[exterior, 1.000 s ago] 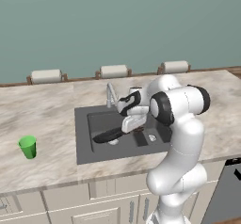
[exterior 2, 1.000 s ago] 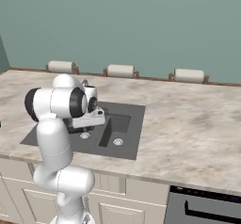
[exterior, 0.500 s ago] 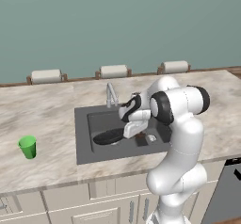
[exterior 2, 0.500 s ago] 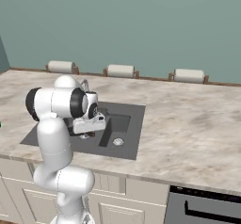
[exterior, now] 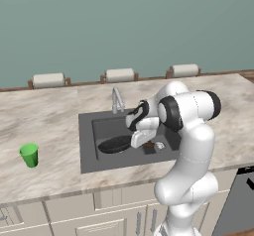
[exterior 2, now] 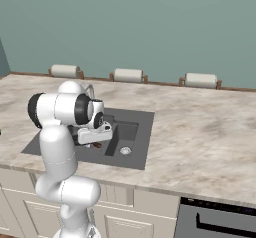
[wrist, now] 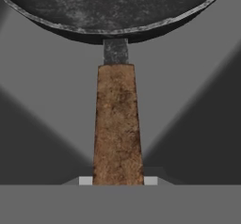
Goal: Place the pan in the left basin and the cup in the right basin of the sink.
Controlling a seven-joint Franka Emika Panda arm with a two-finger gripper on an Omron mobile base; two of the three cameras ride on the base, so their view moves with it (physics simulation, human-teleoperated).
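Pan (exterior: 115, 144) sits low in the left basin (exterior: 101, 131) of your sink, its brown handle clasped between the gripper (exterior: 145, 143) fingers. Your green cup (exterior: 29, 154) stands on the counter (exterior: 44, 121), well left of the sink.

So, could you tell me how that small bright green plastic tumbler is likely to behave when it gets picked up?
The small green tapered plastic tumbler stands upright on the marble counter; probably light and rigid. Its smooth tapered wall may slip in a loose grip, and being tall and narrow, it could tip if nudged sideways.
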